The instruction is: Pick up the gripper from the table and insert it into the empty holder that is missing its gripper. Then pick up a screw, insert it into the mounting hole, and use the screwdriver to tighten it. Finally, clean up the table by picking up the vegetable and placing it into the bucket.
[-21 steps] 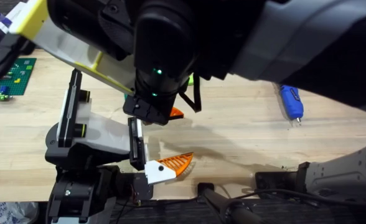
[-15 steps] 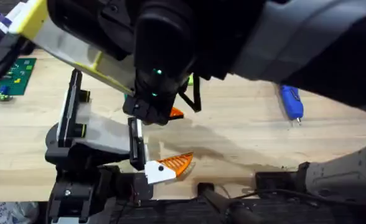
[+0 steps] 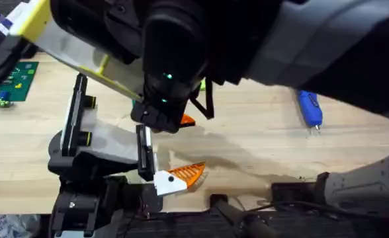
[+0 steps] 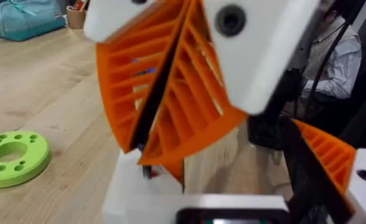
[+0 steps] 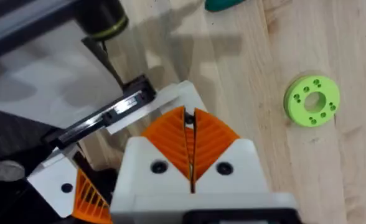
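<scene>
My right pincer is pressed together over the holder; left pincer I can't tell. Screwdriver lies on desk, green ring nearby.

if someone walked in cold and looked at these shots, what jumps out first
Probably the big dark blurred arm spread across the top of the overhead view, hanging over the wooden table. Next, the orange ribbed pads: the right hand has them pressed together above a white holder. Off to the side, the blue screwdriver lies alone, and a green ring sits on bare wood.
</scene>
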Robot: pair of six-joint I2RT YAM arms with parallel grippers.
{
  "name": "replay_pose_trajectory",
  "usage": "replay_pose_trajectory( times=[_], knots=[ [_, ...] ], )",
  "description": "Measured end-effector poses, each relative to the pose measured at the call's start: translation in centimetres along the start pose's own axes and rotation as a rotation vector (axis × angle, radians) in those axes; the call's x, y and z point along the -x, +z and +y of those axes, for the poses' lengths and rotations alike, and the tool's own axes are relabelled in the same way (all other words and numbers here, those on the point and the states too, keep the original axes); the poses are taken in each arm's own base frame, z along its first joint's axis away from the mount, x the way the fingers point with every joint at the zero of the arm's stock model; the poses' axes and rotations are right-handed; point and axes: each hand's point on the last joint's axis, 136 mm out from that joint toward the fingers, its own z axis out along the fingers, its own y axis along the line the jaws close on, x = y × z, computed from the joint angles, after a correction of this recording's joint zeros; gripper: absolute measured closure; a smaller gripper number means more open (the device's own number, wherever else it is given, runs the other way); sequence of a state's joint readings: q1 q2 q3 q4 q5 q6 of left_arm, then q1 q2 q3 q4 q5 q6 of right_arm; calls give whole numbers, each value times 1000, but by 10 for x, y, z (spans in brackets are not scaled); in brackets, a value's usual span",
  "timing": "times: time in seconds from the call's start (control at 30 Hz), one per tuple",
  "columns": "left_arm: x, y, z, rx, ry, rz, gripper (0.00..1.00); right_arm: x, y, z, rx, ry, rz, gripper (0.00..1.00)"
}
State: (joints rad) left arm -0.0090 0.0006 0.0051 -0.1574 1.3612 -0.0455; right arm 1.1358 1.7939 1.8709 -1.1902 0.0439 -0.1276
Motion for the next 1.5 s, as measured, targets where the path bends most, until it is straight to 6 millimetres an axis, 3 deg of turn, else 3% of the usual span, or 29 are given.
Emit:
replay_pose_trajectory(
  times=[0.57,0.9,1.27,1.5],
  knots=[
    [0,0,0,0,-8,0,15,-9,-1,0,26,22,32,991],
    [0,0,0,0,-7,0,15,-14,-1,-16,48,82,39,991],
    [0,0,0,0,-7,0,15,-15,-3,0,62,46,45,991],
    [0,0,0,0,-7,0,15,-14,-19,0,52,45,9,991]
  ],
)
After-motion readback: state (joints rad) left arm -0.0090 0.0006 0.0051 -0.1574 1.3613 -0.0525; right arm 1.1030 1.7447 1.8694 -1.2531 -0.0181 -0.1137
